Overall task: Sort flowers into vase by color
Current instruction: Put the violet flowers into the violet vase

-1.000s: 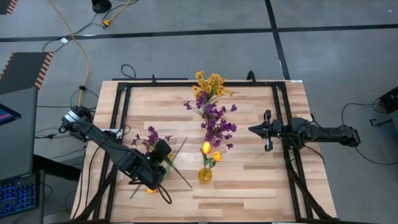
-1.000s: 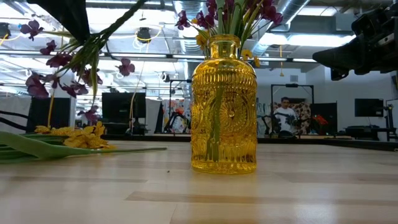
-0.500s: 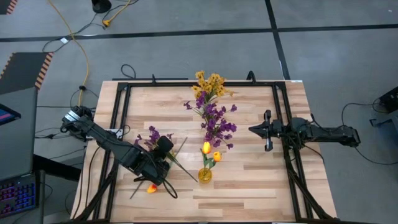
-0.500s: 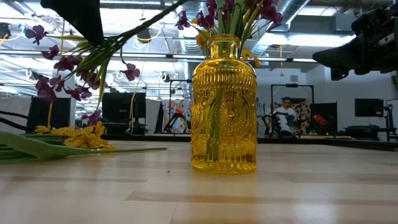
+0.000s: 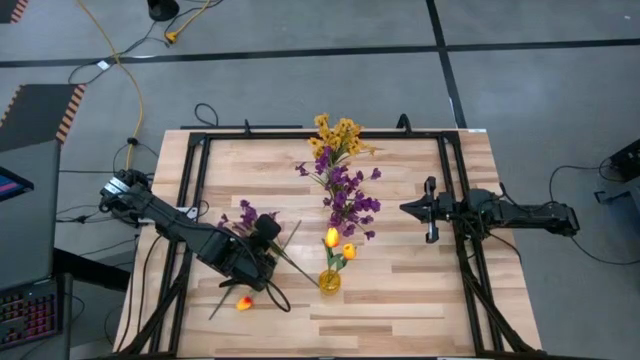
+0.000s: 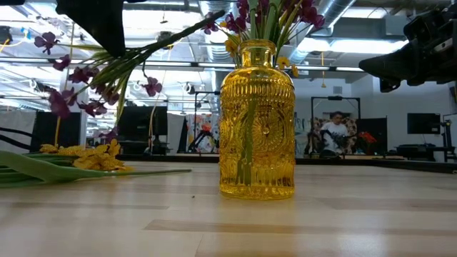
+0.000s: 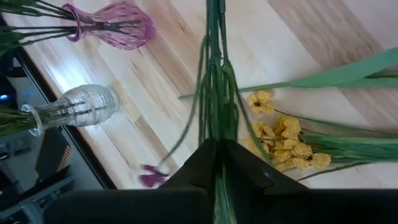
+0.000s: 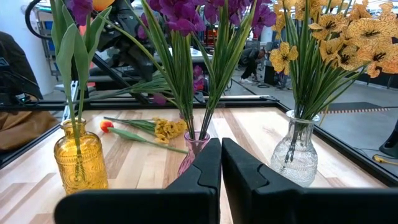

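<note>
— Starting from the left, what is the left gripper (image 5: pixel 262 243) doing?

— It hangs above the tabletop (image 5: pixel 400 300) with its fingers (image 7: pixel 249 171) clamped on the green stems of a purple flower sprig (image 5: pixel 243 219). From table height the sprig (image 6: pixel 89 93) is clear of the wood, its blossoms drooping off to one side.

— Anything lying under it?

— Yes, a yellow clustered flower (image 7: pixel 283 140) lies flat on the boards, and a yellow-orange tulip (image 5: pixel 243 303) rests near the front edge.

— And in the middle?

— An amber glass vase (image 6: pixel 257 121) stands upright near the front, holding tulips (image 5: pixel 337 243). Behind it a pink vase (image 8: pixel 194 152) carries purple blossoms (image 5: pixel 350 195), and farthest back a clear vase (image 8: pixel 300 149) holds small yellow blooms (image 5: pixel 337 135).

— The right side?

— The right gripper (image 5: pixel 430 210) waits in the air over the right part of the tabletop, fingers (image 8: pixel 205 168) pressed together with nothing between them, pointing toward the vases.
</note>
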### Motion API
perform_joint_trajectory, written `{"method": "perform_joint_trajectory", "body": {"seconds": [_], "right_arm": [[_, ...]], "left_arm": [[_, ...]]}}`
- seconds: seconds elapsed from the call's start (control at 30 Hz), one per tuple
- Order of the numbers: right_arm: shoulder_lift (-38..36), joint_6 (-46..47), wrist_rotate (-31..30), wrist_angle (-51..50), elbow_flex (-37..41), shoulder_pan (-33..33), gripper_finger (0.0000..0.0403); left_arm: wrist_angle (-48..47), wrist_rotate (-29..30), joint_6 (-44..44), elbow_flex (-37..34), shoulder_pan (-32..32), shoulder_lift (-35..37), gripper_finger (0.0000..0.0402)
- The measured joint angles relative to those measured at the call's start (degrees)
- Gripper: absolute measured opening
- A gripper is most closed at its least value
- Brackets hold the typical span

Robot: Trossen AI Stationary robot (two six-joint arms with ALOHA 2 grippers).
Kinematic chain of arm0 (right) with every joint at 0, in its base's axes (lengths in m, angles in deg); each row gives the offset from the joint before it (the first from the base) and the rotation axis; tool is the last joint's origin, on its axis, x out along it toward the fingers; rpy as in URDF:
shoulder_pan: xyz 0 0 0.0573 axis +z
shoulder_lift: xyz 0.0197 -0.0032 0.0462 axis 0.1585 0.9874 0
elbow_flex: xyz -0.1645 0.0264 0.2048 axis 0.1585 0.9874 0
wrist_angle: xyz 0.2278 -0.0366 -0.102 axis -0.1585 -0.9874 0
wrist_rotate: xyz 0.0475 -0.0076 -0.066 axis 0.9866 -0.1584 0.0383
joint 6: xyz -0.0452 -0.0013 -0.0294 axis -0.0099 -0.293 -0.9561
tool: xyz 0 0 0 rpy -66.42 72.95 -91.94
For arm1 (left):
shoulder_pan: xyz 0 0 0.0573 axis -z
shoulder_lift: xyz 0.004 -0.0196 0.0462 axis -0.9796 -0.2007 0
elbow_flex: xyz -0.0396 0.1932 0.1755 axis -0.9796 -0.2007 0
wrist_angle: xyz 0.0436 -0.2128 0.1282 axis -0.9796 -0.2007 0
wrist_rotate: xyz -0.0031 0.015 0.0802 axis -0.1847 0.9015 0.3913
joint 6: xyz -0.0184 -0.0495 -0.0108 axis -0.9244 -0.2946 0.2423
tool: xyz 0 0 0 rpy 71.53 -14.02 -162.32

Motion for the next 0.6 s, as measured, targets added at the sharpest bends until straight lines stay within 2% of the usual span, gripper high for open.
{"method": "perform_joint_trajectory", "body": {"seconds": [0.37, 0.6], "right_arm": [[0.0, 0.0, 0.0, 0.0, 0.0, 0.02, 0.0043], [0.0, 0.01, 0.0, 0.02, -0.01, 0.02, 0.0043]], "left_arm": [[1.52, 0.04, -0.76, 0.0, 0.02, 0.0, 0.0107], [1.65, 0.07, -13.31, 0.0, 0.02, 0.0, 0.0126]]}}
